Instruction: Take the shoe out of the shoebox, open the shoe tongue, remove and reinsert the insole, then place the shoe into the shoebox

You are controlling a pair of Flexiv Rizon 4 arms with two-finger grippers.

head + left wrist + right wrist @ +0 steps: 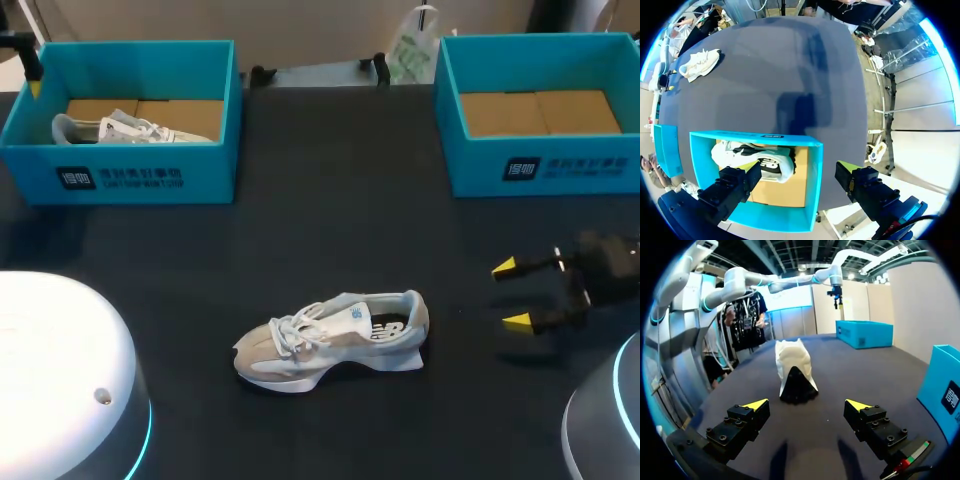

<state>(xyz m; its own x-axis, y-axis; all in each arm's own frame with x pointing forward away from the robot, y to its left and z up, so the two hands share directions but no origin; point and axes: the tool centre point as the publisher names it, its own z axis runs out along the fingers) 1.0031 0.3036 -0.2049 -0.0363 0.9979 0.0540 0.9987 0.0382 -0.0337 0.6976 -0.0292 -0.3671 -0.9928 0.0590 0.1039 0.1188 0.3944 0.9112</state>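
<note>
The shoe stood upright on its sole on the dark desk, near the middle and toward the near edge. Its toe pointed left and its heel right. It was out of both boxes and nothing was touching it.

The right pincer hung low over the desk, to the right of the shoe and apart from it. Its yellow-tipped fingers were spread wide with nothing between them, and the shoe's heel faced it straight ahead.

The left shoebox sat at the far left of the desk with a second shoe lying inside on the brown floor. The left pincer hovered above this box, also spread wide and holding nothing. One finger was over the box's inside and the other over its outer wall.

The right shoebox sat at the far right, its brown floor showing.
</note>
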